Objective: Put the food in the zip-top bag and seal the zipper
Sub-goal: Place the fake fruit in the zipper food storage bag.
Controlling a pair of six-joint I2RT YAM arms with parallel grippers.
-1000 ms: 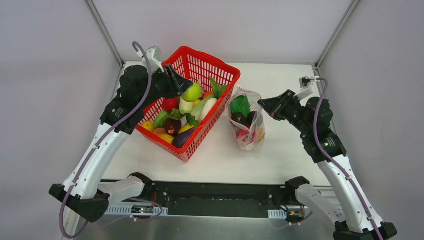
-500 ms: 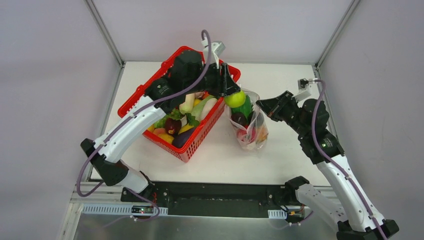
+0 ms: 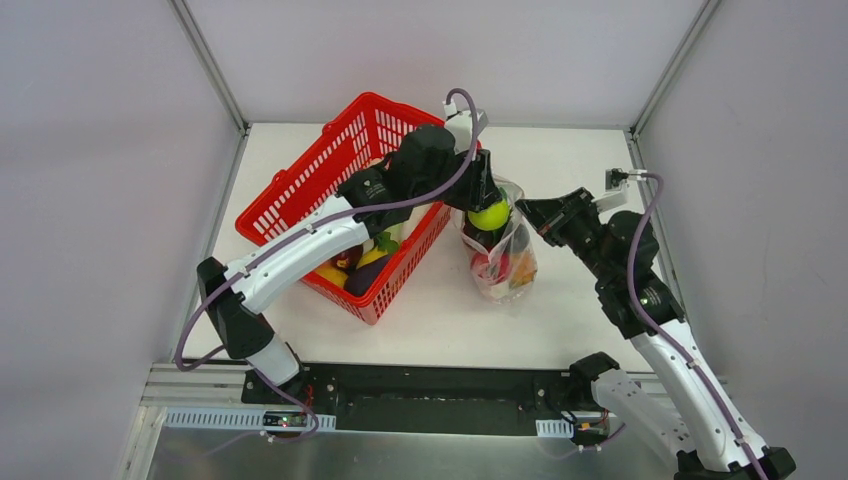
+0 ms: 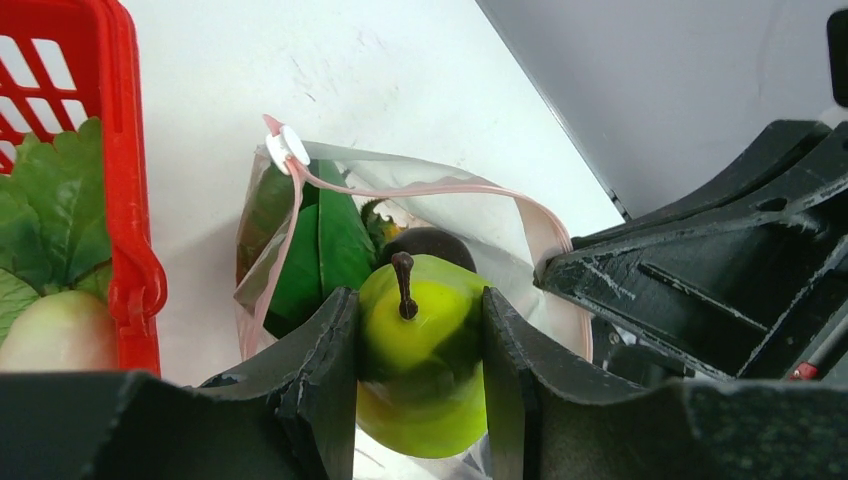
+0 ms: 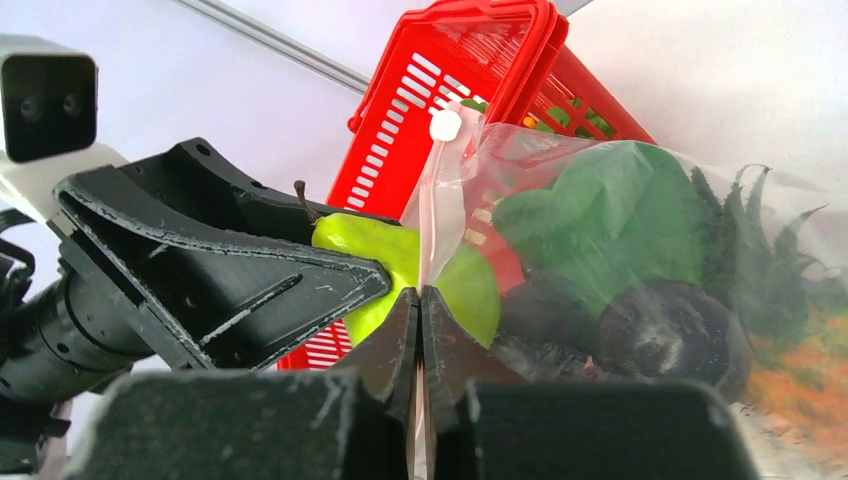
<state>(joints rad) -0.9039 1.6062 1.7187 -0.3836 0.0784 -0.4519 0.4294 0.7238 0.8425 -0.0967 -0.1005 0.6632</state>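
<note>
Fruit (image 4: 420, 350), green and stemmed, sits clamped in my left hand (image 4: 418, 300) at the open mouth of the zip-top bag (image 3: 505, 262) on the worktop (image 4: 400, 70), whose pink zipper (image 4: 430, 187) my right hand (image 5: 420, 300) pinches tight.

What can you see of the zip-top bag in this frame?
The zip-top bag is clear, floppy plastic standing upright on the white table beside the red basket, mouth open upward. A pink zipper strip rims the mouth, with a white slider at one end. The right end effector is shut on the rim. The left end effector holds a green fruit at the mouth. Inside lie a green leafy vegetable, a dark eggplant and an orange piece.
</note>
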